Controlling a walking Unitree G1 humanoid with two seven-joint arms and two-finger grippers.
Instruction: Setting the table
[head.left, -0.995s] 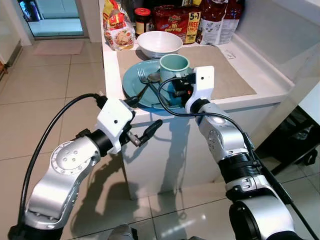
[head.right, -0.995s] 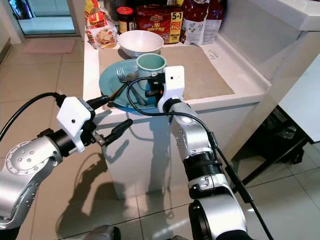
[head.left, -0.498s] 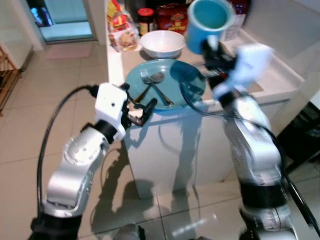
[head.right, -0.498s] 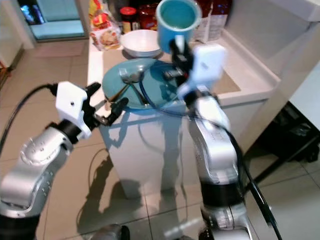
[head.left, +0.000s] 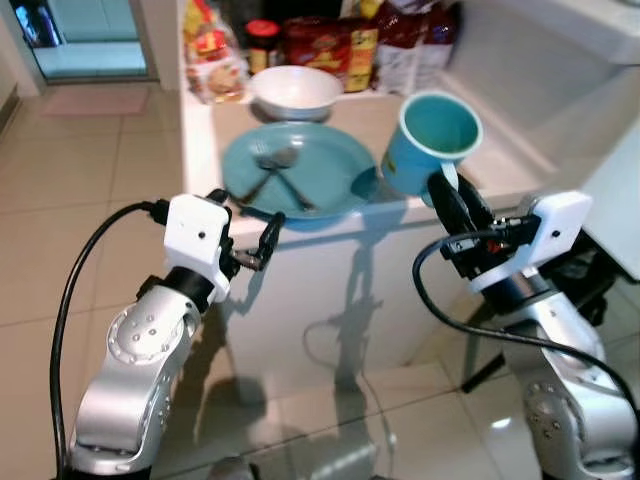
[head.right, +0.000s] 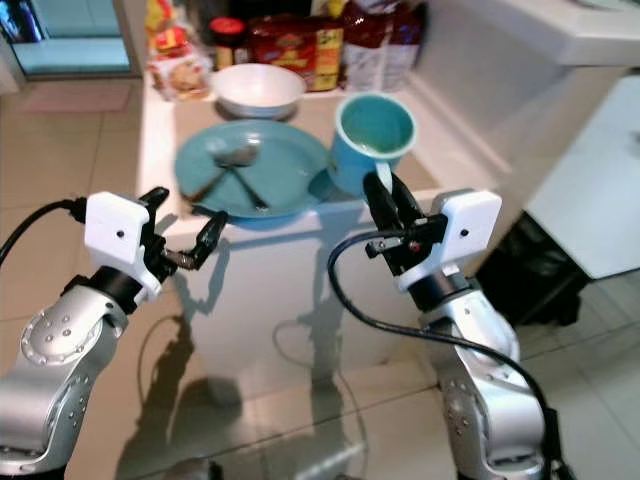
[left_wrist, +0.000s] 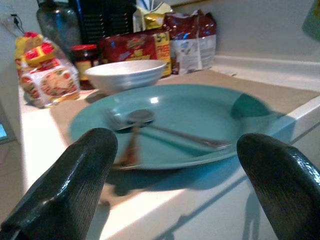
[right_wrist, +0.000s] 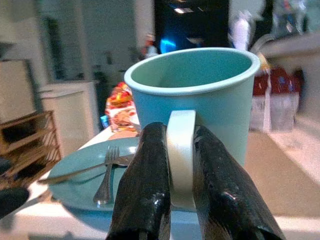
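My right gripper (head.left: 447, 200) is shut on the pale handle of a teal mug (head.left: 429, 142), held upright in the air off the counter's front right corner. The mug (right_wrist: 200, 95) and its handle between the fingers (right_wrist: 145, 180) show close up in the right wrist view. A teal plate (head.left: 290, 168) lies near the counter's front edge with a fork (head.left: 262, 165) and a spoon (head.left: 292, 172) on it. My left gripper (head.left: 245, 232) is open, just before the counter's front edge, facing the plate (left_wrist: 170, 130).
A white bowl (head.left: 295, 90) stands behind the plate on a beige mat (head.left: 370, 115). Snack packets (head.left: 330, 45), a jar (head.left: 262, 38) and a noodle bag (head.left: 212, 62) line the counter's back. A white ledge (head.left: 540, 60) runs at the right. Tiled floor (head.left: 60, 220) lies to the left.
The right arm has carried the mug up and to the right, from the plate to off the counter's right corner. The camera has shifted; the left gripper stays by the counter edge.
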